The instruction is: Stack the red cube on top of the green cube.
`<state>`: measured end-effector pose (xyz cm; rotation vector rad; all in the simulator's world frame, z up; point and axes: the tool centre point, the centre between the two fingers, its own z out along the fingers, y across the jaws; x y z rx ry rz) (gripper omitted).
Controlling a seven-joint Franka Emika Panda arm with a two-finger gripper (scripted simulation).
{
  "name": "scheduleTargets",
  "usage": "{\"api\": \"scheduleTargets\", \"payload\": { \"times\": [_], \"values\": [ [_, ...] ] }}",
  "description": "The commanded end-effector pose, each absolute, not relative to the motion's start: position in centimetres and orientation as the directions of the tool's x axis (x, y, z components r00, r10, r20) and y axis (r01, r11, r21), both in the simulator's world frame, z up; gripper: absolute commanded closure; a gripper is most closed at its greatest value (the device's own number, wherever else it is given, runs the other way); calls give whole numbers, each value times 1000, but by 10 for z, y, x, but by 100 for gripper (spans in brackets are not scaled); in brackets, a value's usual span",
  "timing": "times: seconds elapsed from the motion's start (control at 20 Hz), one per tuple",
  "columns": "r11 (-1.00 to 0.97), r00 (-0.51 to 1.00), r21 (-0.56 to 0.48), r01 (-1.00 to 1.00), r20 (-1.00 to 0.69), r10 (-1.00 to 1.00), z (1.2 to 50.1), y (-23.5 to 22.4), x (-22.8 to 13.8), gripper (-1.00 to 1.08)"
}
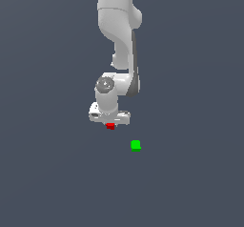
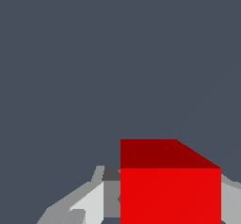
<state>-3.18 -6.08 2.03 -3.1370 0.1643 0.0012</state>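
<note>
White and grey, the arm [image 1: 119, 35] reaches down to the jaws, whose gripper [image 1: 110, 123] sits low over the flat blue-grey counter [image 1: 47, 173]. Between the jaws sits the red cube [image 1: 110, 126]; in the wrist view it [image 2: 170, 185] fills the space between the pale fingers [image 2: 89, 202], so the jaws are closed on it. Whether it touches the counter cannot be told. Off to the exterior view's right of the jaws, apart from them, the green cube [image 1: 136, 145] rests alone.

red cube [image 2: 170, 190] | large, close, between grey end effector [image 2: 162, 197] fingers [image 2: 92, 202] | plain grey ground behind
</note>
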Motion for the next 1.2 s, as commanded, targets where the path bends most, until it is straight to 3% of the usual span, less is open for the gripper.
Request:
{"api": "scheduleTargets", "payload": {
  "times": [0.0,0.45,1.15],
  "values": [
    [-995,995,0,-104,0,-104,20,-61,-31,108],
    [-995,995,0,-104,-1,-104,35,-61,-32,108],
    [-995,995,0,-105,0,-105,114,-61,-32,108]
  ]
}}
